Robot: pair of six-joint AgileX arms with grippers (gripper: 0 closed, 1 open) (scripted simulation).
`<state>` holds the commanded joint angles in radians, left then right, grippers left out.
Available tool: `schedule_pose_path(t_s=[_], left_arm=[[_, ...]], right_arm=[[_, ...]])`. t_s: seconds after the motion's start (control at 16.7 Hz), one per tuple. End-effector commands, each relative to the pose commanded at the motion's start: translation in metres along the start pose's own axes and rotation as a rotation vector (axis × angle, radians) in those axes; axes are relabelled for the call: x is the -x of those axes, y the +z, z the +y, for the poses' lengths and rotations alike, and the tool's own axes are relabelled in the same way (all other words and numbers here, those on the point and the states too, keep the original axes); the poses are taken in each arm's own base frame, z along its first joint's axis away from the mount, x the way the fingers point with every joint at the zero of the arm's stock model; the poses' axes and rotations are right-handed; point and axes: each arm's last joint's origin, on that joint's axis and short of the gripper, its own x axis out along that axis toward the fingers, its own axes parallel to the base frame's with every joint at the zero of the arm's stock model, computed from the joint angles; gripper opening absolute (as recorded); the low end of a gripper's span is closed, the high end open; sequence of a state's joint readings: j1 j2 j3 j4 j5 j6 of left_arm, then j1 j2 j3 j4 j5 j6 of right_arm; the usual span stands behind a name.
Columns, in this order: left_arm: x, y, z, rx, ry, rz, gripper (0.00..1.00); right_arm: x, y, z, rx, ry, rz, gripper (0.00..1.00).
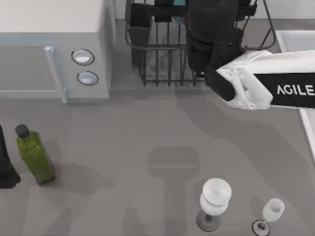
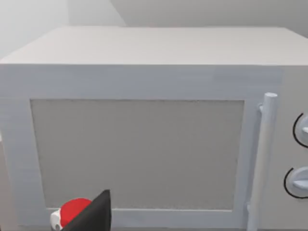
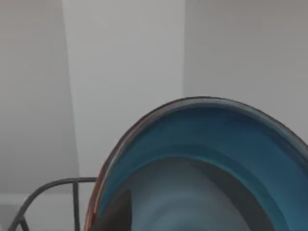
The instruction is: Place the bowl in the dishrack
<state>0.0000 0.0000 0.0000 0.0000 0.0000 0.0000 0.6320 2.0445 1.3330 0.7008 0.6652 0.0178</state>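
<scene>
The dark wire dishrack stands at the back of the table, right of centre. My right arm reaches over it from the right, and its dark gripper hangs above the rack's right half. A sliver of the teal-blue bowl shows beside the gripper. In the right wrist view the bowl is tilted on edge, close up, with one dark finger against its rim. A curved wire of the dishrack lies to the left of it. My left arm is parked at the table's left edge.
A pale microwave stands left of the rack and faces the left wrist camera. A green bottle is at the left. Two white stemmed glasses stand at the front right. A white tray edge is at the right.
</scene>
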Motion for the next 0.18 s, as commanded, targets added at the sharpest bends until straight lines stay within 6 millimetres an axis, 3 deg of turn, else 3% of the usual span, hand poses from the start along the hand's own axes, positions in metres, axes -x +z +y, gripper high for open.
schedule_pose_path(t_s=[0.18], left_arm=[[0.0000, 0.0000, 0.0000, 0.000, 0.000, 0.000, 1.00]], right_arm=[[0.0000, 0.0000, 0.0000, 0.000, 0.000, 0.000, 1.00]])
